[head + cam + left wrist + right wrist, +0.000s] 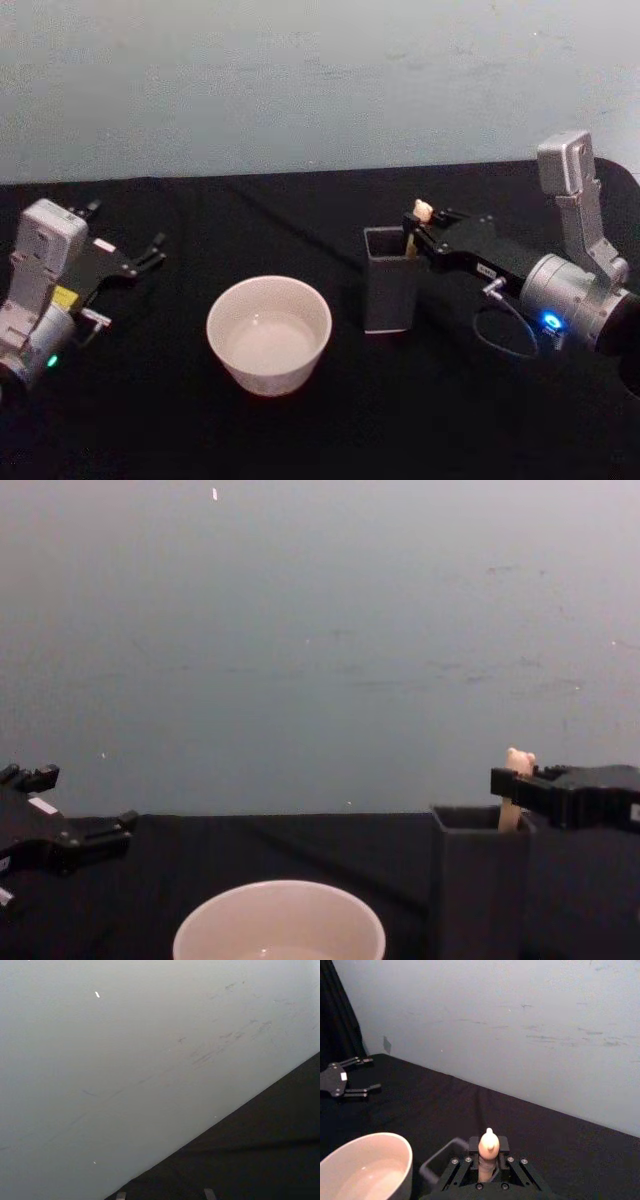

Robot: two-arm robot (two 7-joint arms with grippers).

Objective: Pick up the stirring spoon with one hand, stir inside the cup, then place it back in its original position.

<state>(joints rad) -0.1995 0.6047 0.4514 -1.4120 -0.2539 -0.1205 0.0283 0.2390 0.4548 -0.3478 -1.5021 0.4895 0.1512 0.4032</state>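
Right gripper (417,232) pinches the stirring spoon (422,210) just under its bear head (handle upright in the dark holder (390,290) beneath). The cup (268,333) sits to its left; beyond that the left gripper (150,255) rests, fingers spread.

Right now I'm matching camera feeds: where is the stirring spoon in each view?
Head view: stirring spoon right of centre, standing in the grey holder, held by the right gripper.
Left wrist view: not in it.
Right wrist view: spoon bottom centre.
Chest view: spoon right edge, above the grey holder.
Shared landmark: the cup, to the robot's left of the grey holder.
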